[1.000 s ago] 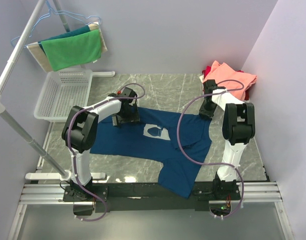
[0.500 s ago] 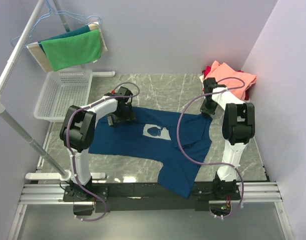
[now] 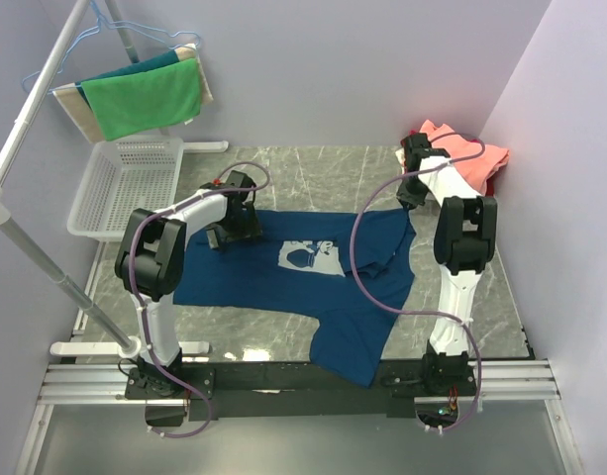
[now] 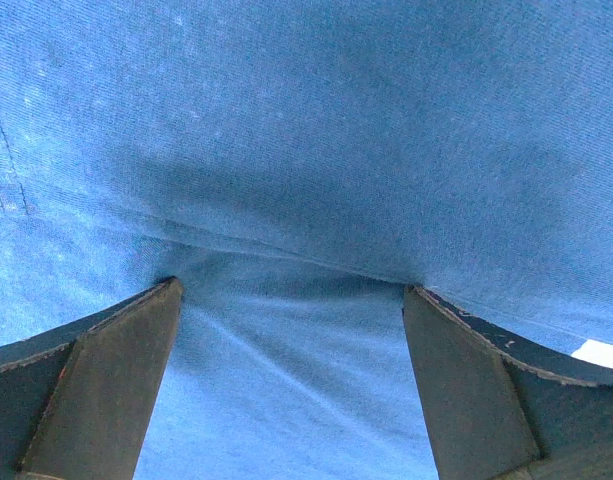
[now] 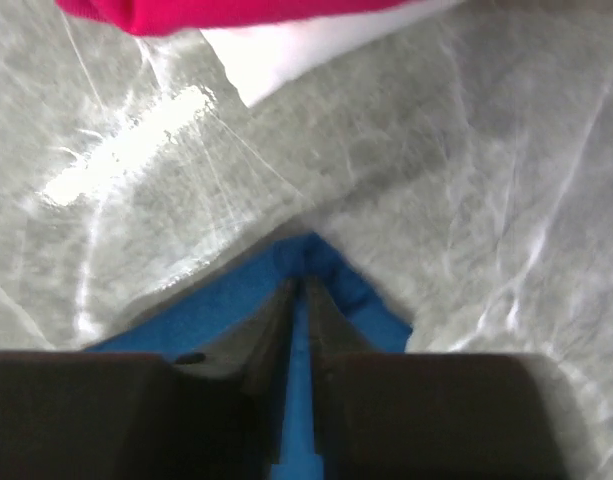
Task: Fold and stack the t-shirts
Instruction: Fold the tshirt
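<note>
My left jaws stand wide apart, tips down on the navy t-shirt [image 3: 293, 272] near its upper-left edge, a soft ridge of cloth between them. My right jaws are pressed together on a corner of the same shirt at its upper right, just short of the folded salmon-pink t-shirt [image 3: 471, 158] and red t-shirt [image 5: 236, 10] in the upper right of the frame. The navy shirt lies spread print-up across the middle of the grey marble desk [image 3: 313, 168], one end draped over the near edge.
</note>
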`<control>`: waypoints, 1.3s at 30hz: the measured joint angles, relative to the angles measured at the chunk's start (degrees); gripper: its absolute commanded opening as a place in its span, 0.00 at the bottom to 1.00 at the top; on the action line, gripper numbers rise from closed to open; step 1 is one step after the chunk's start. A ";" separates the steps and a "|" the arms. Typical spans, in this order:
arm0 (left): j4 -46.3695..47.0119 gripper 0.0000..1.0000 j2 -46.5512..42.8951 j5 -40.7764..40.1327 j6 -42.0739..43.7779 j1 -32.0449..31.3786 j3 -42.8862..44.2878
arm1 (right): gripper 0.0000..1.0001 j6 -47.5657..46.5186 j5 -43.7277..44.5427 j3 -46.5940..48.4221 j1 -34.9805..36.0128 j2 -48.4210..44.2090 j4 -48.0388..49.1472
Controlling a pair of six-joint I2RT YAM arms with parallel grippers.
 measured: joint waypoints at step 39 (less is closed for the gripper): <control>26.71 0.90 7.30 32.44 -19.34 -21.29 4.28 | 0.36 6.93 -11.56 -49.92 5.42 -45.35 9.90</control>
